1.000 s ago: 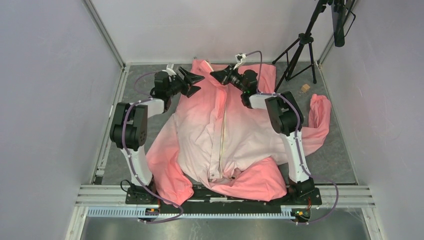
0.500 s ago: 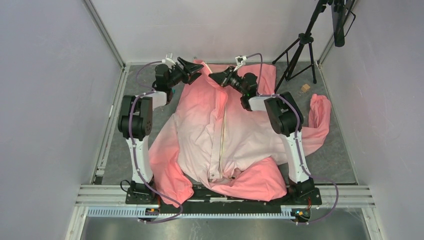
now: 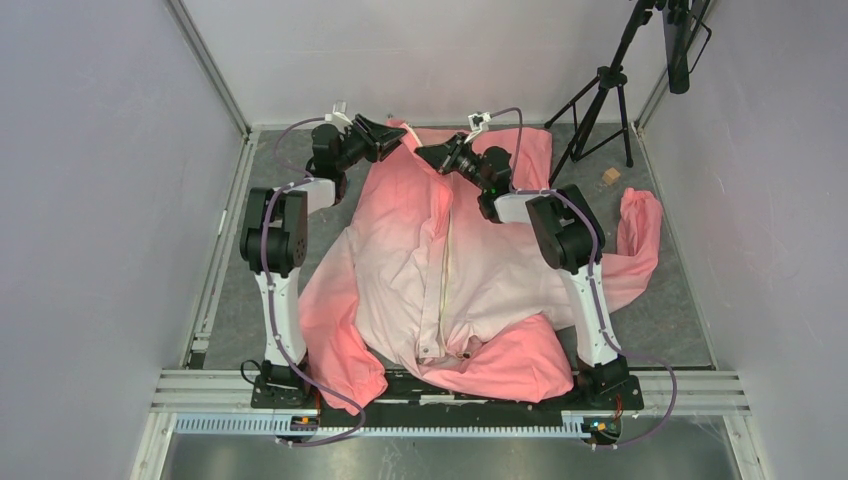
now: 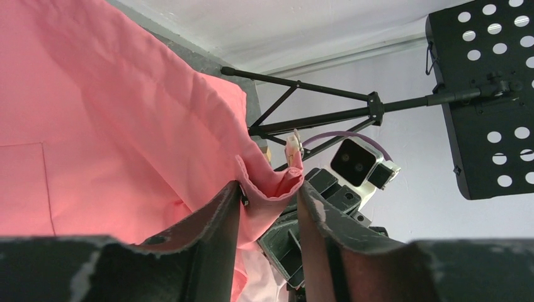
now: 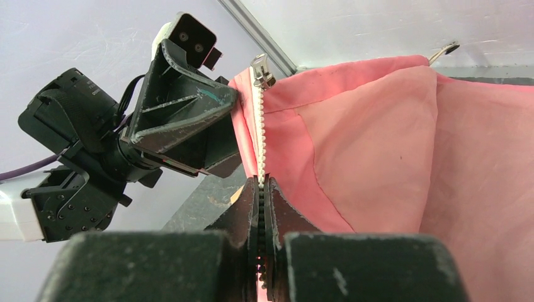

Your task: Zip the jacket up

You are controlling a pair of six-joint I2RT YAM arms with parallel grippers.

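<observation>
Left arm (image 3: 280, 325) and right arm (image 3: 592, 310): white links, black joint housings, purple cables; black wedge fingers (image 4: 208, 239), edges scuffed.

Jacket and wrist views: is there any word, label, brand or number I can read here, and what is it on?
No text can be read in any view.
jacket: plain fabric, with no print or label showing.
zipper slider: any marking is too small to read.
camera housing on the other wrist: no legible lettering.
</observation>
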